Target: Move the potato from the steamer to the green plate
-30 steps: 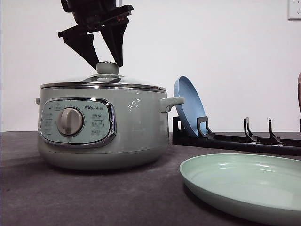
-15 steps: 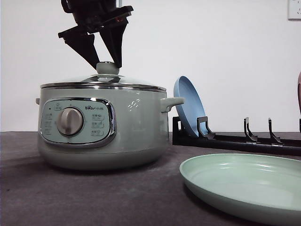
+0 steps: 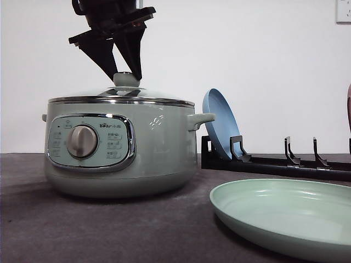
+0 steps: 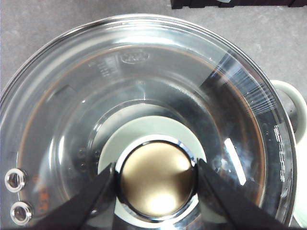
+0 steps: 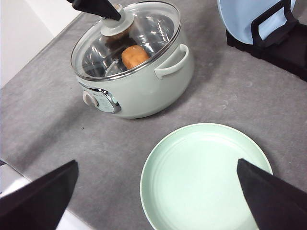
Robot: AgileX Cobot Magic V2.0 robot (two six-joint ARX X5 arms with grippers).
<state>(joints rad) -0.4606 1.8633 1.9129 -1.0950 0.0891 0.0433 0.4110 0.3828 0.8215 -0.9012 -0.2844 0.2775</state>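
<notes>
The large round pale sage-green electric steamer [image 3: 119, 147] stands on the grey worktop [image 3: 109, 230] with its glass lid [image 5: 125, 38] in place. The orange-brown lumpy potato [image 5: 135, 56] lies inside the pot, visible through the glass in the right wrist view. The left tool [image 4: 156, 179] is closed on the lid's round knob [image 4: 156, 179]: in the left wrist view both black fingers [image 4: 96, 196] press against the knob's chrome edge on opposite sides. The right tool [image 5: 158, 191] hangs above the worktop with its fingers spread wide and holds nothing. The wide shallow pale mint-green plate [image 3: 285, 219] lies flat and empty on the worktop beside the steamer, apart from it. A blue plate [image 3: 219, 123] stands on edge in a black rack [image 3: 274, 161] behind. The step in hand appears to be lid removal, so the transfer itself is not yet begun. Hazards: the fingers bear on a smooth rounded chrome rim, so the knob may slip out during the lift and the glass lid may drop back onto the pot. A tilted lift may drag the lid edge on the pot rim and shift the steamer toward the green plate. The lifted lid needs a free set-down area well apart from the green plate and the rack.
</notes>
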